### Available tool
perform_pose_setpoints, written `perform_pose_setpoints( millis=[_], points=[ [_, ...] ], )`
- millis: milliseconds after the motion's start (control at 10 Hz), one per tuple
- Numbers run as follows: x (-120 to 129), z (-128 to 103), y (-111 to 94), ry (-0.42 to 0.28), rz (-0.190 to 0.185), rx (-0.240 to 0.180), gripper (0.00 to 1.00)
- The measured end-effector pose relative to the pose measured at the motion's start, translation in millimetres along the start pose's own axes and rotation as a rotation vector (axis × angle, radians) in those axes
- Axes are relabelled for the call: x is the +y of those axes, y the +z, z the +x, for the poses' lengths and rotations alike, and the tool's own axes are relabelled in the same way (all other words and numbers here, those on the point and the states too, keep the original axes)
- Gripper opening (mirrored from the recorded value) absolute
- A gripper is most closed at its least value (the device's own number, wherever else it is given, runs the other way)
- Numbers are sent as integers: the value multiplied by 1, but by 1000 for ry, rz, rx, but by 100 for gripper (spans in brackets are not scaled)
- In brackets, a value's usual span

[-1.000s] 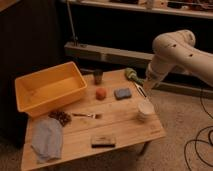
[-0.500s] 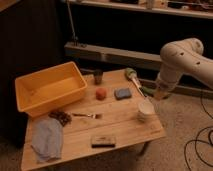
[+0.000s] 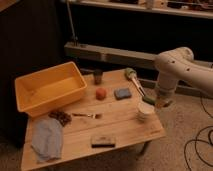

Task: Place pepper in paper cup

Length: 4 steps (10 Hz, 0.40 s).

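My gripper (image 3: 161, 104) has swung right off the table, now just beside the paper cup (image 3: 145, 111).

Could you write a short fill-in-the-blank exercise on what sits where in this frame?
1. The robot's pincer hangs just past the table's ____ edge, beside the short off-white paper cup.
2. The round orange fruit lies between the large yellow plastic tub and the small ____ sponge.
3. The dark grey tumbler stands ____ on the wooden table.
4. The crumpled blue cloth lies at the table's front ____ corner.

Missing words: right; blue; upright; left
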<state>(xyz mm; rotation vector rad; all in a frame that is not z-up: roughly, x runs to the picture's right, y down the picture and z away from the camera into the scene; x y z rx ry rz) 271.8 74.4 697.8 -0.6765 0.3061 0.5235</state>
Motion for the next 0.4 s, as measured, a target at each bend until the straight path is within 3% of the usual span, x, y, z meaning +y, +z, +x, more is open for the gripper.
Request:
perform_pose_setpoints(
  millis=[400],
  points=[
    [1,1,24,-2,-36,55,0]
  ],
)
